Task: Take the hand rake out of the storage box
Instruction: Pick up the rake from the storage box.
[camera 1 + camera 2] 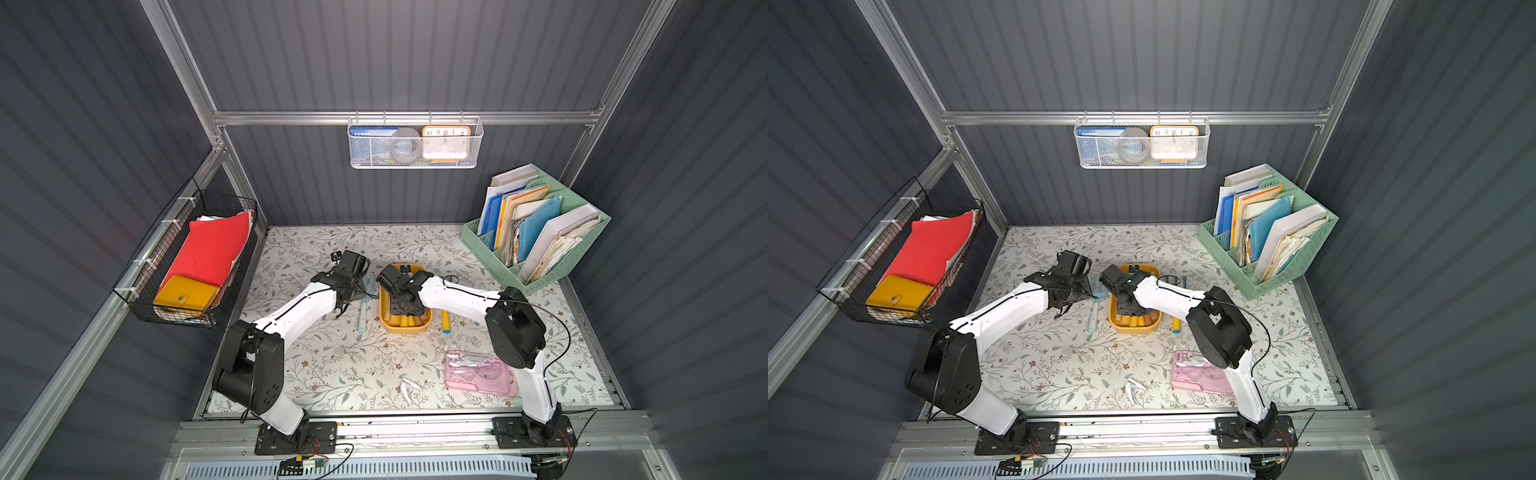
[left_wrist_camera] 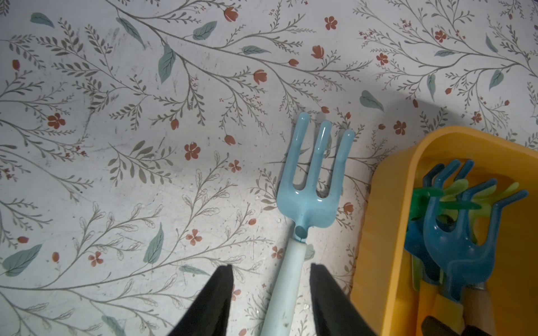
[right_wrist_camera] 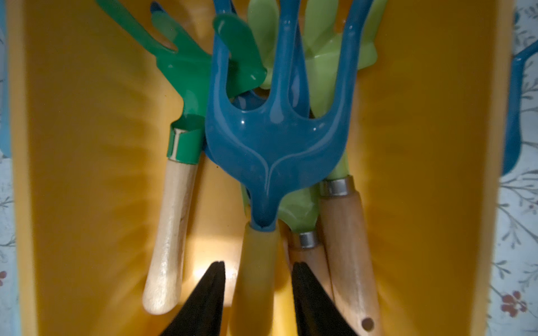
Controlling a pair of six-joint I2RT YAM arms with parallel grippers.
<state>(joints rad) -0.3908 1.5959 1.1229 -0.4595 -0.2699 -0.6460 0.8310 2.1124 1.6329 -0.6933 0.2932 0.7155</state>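
Note:
The yellow storage box sits mid-table with several hand tools in it. On top lies a dark blue hand rake with a yellow handle. My right gripper is down inside the box, open, its jaws on either side of that handle with small gaps. A dark green rake and light green tools lie beside and under the blue one. My left gripper is open, well above the handle of a light blue rake that lies on the table left of the box.
Another yellow-handled tool lies right of the box. A flat pink case and a small white object lie nearer the front. A mint-green file organizer stands back right. A black wire basket hangs on the left wall.

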